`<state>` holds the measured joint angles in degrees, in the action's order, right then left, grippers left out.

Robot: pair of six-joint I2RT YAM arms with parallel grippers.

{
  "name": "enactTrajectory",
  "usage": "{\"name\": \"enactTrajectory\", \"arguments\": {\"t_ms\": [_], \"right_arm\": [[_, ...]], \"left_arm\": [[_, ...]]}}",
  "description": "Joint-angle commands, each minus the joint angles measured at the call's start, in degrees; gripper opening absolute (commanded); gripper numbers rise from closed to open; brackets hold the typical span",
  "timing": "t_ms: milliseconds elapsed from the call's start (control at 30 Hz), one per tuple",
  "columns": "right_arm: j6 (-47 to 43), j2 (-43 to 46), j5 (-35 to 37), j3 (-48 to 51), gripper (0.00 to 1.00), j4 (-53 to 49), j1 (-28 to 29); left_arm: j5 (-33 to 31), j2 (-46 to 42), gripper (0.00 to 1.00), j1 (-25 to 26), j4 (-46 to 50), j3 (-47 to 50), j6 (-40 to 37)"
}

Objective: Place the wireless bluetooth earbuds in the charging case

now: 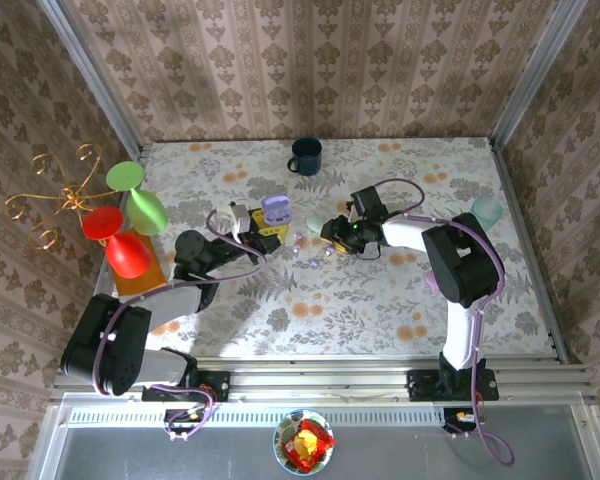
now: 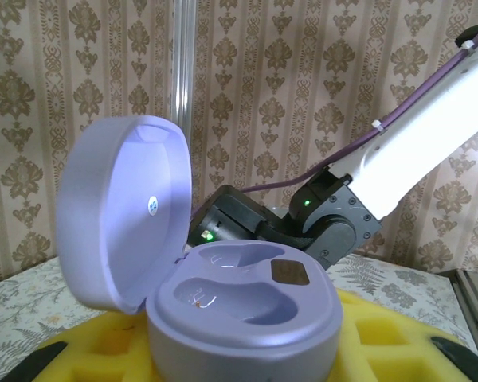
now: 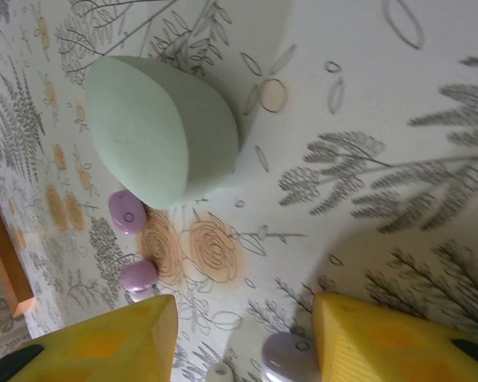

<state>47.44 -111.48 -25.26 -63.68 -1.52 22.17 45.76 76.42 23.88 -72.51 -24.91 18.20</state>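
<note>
Four tiny glossy wireless earbuds (image 3: pixel 127 212) are counted in the right wrist view: two lilac ones in the left half of the frame and two whitish ones at the lower edge. All are lying on the bench (image 1: pixel 380 320). One whitish earbud is seen between the yellow padded right fingers (image 3: pixel 382 342), which are spread apart and clamped on nothing. Just above the lilac pair, one mint-green oval closed case (image 3: pixel 163 131) is resting on the bench.

In the left wrist view, one lilac rounded charging case (image 2: pixel 247 310) is gripped by the yellow left fingers (image 2: pixel 398 322), which are closed on it. Its lid is raised at the left and its two wells are empty. A small round mark inside the lid is too small to be read.

The bench is covered with a pale cloth printed with grey ferns and orange flowers. The walls are papered in beige damask. In the top view, one dark blue mug (image 1: pixel 305 155) is set at the upper centre and one gold wire stand (image 1: pixel 50 205) at the left.
</note>
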Motion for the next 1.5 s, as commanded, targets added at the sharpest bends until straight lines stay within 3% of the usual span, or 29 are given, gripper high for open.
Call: {"name": "enactTrajectory", "arguments": {"t_ms": [0,200,433,933,1367,1467], "right_arm": [[-0.94,5.03,3.53,3.38,0.5,-1.24,0.15],[3.27,7.73,3.03,10.43,0.5,3.97,1.51],[5.44,6.85,2.85,11.73,0.47,8.3,3.49],[-0.47,-0.3,6.44,0.55,0.43,1.01,2.44],[-7.14,-3.64,0.75,-7.26,0.44,-4.91,2.09],[-8.77,-2.64,2.41,-8.02,0.45,-6.85,2.1]], "left_arm": [[-0.25,-0.58,0.35,-0.59,-1.95,1.07,-0.98],[0.01,-0.13,0.35,-0.67,-1.96,0.6,-0.71],[0.31,0.46,0.35,-0.66,-1.94,0.06,0.07],[1.09,-1.25,0.35,-0.59,-1.99,1.24,0.85],[-1.11,-0.34,0.35,-1.15,-1.99,1.87,-0.57],[-1.6,0.57,0.35,-1.33,-2.0,1.62,-0.6]]}}
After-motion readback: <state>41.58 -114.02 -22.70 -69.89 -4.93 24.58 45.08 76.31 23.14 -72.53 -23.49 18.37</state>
